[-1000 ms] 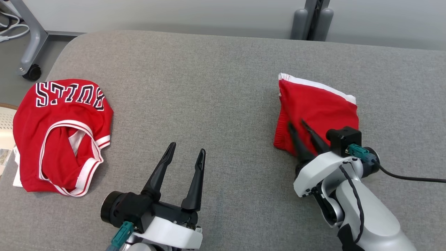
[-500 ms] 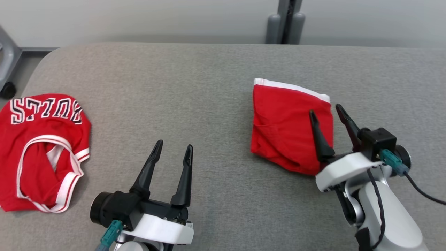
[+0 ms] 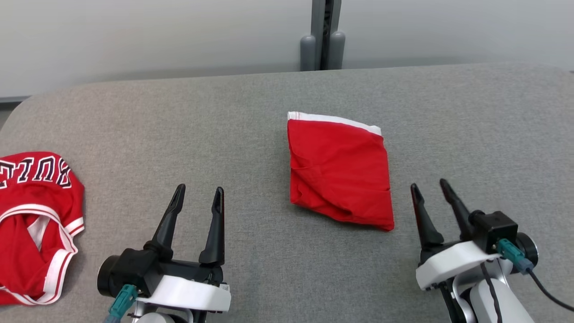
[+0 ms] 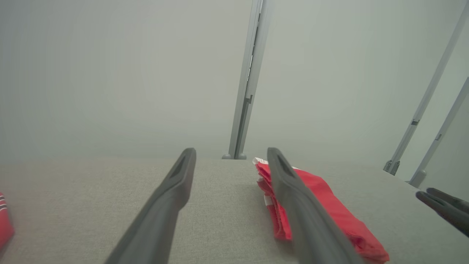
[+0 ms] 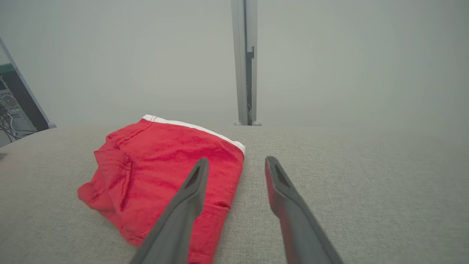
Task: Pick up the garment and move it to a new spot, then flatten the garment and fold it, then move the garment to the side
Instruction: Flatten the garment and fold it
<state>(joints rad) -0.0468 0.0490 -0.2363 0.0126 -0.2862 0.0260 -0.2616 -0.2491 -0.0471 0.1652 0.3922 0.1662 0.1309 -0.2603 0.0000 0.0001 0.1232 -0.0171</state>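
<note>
Changed: the right gripper (image 3: 428,184) has let go of the folded red garment (image 3: 338,172) and drawn back off it.
Garment: flat on the middle of the grey cushion (image 3: 233,134); long axis runs far to near, with the white-trimmed edge farthest from the robot.
Right arm: low, fingers apart, near the garment's near corner and probably clear of it.
Left gripper (image 3: 200,187): fingers apart, empty, pointing forward.

Red garment (image 3: 339,175) — folded, white band along far edge, flat on grey cushion (image 3: 242,130).

Garment (image 3: 339,175) ctr on cushion (image 3: 224,116); jersey (image 3: 31,224) far L, well apart.
</note>
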